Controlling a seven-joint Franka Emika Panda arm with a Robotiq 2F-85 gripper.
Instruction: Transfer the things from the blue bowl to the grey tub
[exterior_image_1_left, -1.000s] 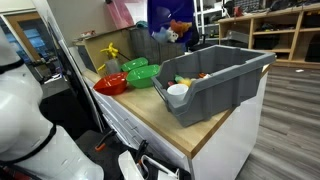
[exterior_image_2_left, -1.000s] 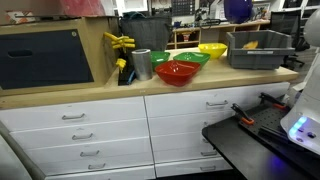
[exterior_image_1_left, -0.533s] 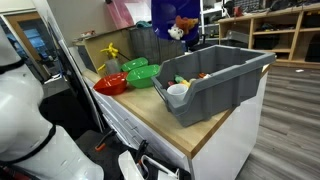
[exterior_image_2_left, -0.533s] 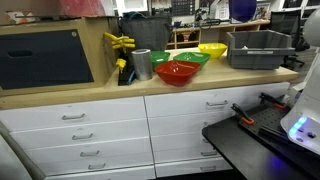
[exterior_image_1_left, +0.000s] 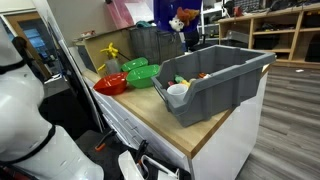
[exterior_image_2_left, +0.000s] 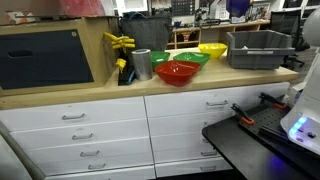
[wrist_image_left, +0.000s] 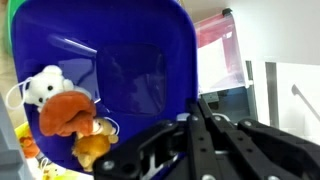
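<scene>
The blue bowl hangs high above the far end of the grey tub, tilted on its side. It also shows at the top edge of an exterior view, above the tub. In the wrist view the bowl fills about the left half of the frame. The things, a white, an orange and a yellow piece, lie against its lower wall; they also show in an exterior view. My gripper is shut on the bowl's rim.
A green bowl and a red bowl sit on the wooden counter beside the tub. A yellow bowl and a metal cup stand nearby. A dark slatted crate stands behind. A white cup lies in the tub.
The bowl has risen a little and tipped further. The things have slid towards its lower rim.
</scene>
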